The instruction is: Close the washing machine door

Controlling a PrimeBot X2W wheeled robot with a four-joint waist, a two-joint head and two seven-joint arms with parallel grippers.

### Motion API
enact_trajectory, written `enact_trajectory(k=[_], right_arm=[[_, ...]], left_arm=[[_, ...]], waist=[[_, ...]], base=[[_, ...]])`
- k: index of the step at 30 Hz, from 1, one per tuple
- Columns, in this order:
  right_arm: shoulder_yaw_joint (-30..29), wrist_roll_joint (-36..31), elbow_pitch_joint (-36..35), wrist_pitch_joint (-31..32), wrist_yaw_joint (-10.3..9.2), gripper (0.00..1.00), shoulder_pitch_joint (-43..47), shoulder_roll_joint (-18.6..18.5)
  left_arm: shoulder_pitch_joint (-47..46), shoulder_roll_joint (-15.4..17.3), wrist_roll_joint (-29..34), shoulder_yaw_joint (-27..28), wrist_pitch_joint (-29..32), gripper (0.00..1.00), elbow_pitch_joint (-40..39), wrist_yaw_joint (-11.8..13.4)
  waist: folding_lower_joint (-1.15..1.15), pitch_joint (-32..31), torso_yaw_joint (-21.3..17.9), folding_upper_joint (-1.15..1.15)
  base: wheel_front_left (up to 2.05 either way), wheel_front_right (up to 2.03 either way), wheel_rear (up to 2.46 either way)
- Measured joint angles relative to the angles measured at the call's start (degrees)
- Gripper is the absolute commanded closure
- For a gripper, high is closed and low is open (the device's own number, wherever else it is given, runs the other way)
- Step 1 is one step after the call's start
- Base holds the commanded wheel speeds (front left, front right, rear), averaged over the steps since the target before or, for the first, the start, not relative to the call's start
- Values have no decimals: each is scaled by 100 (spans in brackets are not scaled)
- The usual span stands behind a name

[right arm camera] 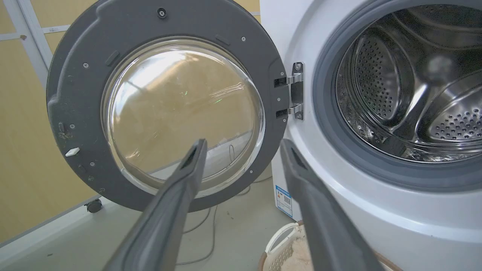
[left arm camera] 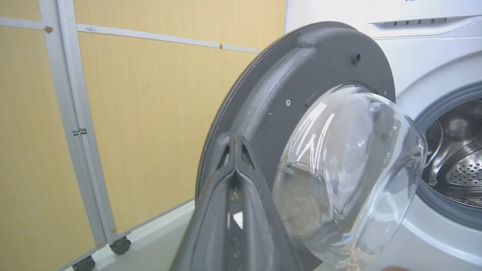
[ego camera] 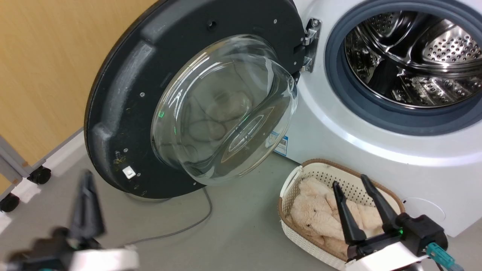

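Observation:
The washing machine door (ego camera: 124, 94) hangs wide open, its black rim and bulging glass bowl (ego camera: 226, 109) facing me, hinged (ego camera: 310, 43) on the white washing machine (ego camera: 339, 124). The steel drum (ego camera: 414, 52) stands exposed. My left gripper (ego camera: 87, 177) is shut, low at the left, a little short of the door's lower rim; in the left wrist view its fingertips (left arm camera: 235, 141) meet in front of the door's rim (left arm camera: 301, 60). My right gripper (ego camera: 350, 182) is open over the basket, holding nothing; in the right wrist view it (right arm camera: 243, 145) points between the door (right arm camera: 75, 75) and the machine (right arm camera: 301, 34).
A white perforated basket (ego camera: 292, 188) with a beige plush toy (ego camera: 312, 210) sits on the grey floor before the machine. A grey cable (ego camera: 196, 222) runs under the door. A wooden partition on castors (ego camera: 39, 175) stands at the left.

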Motion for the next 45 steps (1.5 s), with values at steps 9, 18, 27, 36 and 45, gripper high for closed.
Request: enact_trajectory(k=[9, 18, 27, 36, 45], right_arm=[[-218, -130, -234, -1, 0, 0, 129, -25], [-131, -225, -292, -1, 0, 0, 56, -145], [-48, -254, -303, -1, 0, 0, -128, -174], [-63, -253, -279, -1, 0, 0, -129, -133], [-303, -253, -247, -1, 0, 0, -123, 5]], left_arm=[[-1219, 821, -573, 1104, 1, 100, 372, -758], [-2597, 1536, -2308, 1940, 845, 100, 2360, -1102], [-3830, 1436, -5373, 2819, 3501, 100, 4216, -1066], [-3621, 1316, -6299, 2770, 5245, 100, 4109, -1096], [-2621, 860, -6972, 2525, 6593, 100, 2984, -1185]], waist=[[0, 258, -25, 0], [0, 600, -326, 0], [0, 775, -558, 0], [0, 700, -611, 0], [0, 445, -803, 0]], base=[[0, 0, 0], [0, 0, 0], [0, 0, 0], [0, 0, 0], [0, 0, 0]])
